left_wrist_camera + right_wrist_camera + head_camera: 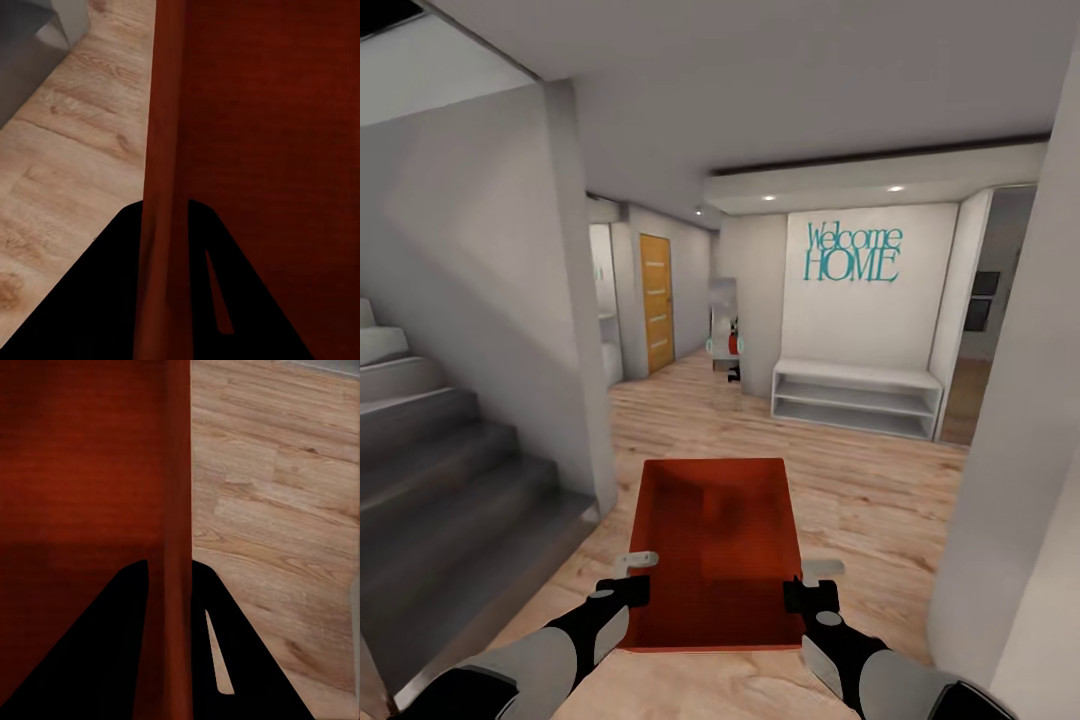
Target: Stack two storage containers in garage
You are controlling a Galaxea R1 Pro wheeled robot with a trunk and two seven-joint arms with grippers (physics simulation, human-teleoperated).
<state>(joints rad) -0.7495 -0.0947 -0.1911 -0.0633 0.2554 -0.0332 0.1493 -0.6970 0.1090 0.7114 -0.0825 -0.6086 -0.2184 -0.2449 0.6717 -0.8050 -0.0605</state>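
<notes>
Robot carries one orange-red storage container [720,550] out front above the wood floor [880,490]. Left gripper [622,592] and right gripper [808,596] are each clamped over a side wall. Best kept level w/ even grip. Stairs [450,480] close at left, white wall [1010,500] close at right; open hallway ahead toward wooden door [656,302].

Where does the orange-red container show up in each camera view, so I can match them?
Head view: storage container low centre, carried between both grippers.
Left wrist view: its side wall runs between the left gripper's fingers.
Right wrist view: its other wall runs between the right gripper's fingers.
Shared landmark: wood plank floor.
</notes>
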